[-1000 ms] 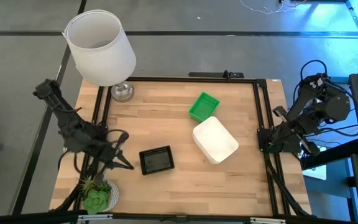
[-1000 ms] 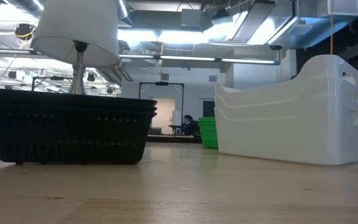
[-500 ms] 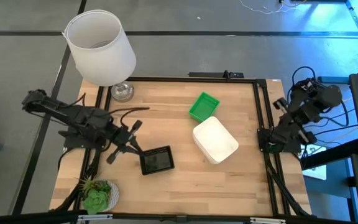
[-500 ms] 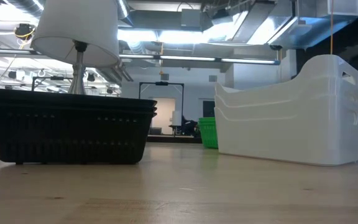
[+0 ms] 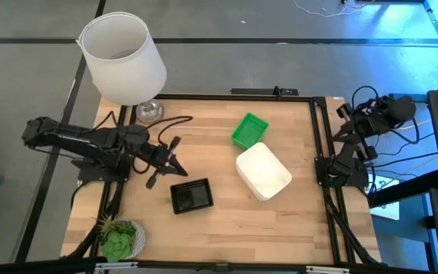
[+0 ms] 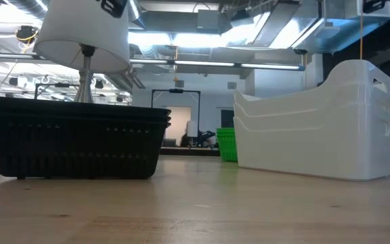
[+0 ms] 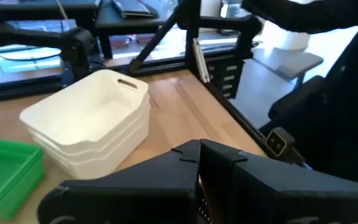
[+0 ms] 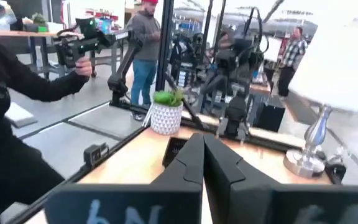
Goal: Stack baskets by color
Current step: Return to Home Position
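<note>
While my left gripper (image 5: 169, 158) hangs over the table with fingers together, just beside the black basket stack (image 5: 192, 195), I'd fear a careless swing home clipping it or the lamp (image 5: 124, 57); green basket stack (image 5: 249, 130) and white basket stack (image 5: 263, 170) sit mid-table; right gripper (image 8: 202, 140) pinched closed, off the table's edge

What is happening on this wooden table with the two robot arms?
The sorting looks finished. The shallow plastic baskets stand sorted by colour: a bright green stack, a white stack and a black mesh stack. Neither gripper holds anything. The left gripper hovers shut above the table, beside the black mesh stack. The right gripper, also shut, is off the table's right edge.
</note>
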{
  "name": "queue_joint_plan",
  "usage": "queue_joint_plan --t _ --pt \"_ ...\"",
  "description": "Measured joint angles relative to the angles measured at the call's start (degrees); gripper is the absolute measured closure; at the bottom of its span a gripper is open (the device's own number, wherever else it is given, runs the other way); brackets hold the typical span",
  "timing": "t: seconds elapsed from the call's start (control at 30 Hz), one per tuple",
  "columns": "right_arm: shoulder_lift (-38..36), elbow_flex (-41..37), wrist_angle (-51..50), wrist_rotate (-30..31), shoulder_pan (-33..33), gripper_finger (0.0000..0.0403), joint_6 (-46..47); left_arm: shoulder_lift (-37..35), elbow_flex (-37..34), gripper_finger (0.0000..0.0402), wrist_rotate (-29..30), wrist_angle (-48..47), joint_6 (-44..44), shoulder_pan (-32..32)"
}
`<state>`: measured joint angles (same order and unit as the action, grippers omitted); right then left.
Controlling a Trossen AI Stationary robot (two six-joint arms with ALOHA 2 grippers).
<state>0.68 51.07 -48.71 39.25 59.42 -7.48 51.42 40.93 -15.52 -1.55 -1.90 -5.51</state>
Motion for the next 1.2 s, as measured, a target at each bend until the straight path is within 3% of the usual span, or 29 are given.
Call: queue_joint_plan --t 0.17,0.33,0.47,0.63,0.93,1.2 --pt "-0.37 0.46 -5.43 0.97 1.41 0.0403 4.09 -0.04 -0.86 0.0402 -5.71 2.26 -0.08 3.77" --pt "-0.37 -0.18 -5.10 2.74 5.82 0.0403 5.74 -0.04 -0.88 0.0402 -7.77 2.35 0.12 6.22" --pt "-0.37 -1.91 -4.27 8.80 9.91 0.0403 7.73 -0.04 -0.88 0.0402 -8.21 3.09 0.13 6.79" --pt "-0.37 -0.23 -10.90 11.56 10.84 0.0403 18.88 -0.04 -0.88 0.0402 -8.21 3.04 0.28 6.51" --pt "-0.35 1.03 -11.56 1.23 6.75 0.0403 20.55 -0.04 -0.88 0.0402 -8.27 3.07 1.54 6.46" --pt "-0.35 1.03 -8.55 -15.14 -1.88 0.0403 22.41 -0.04 -0.88 0.0402 -9.70 3.24 1.91 6.46"
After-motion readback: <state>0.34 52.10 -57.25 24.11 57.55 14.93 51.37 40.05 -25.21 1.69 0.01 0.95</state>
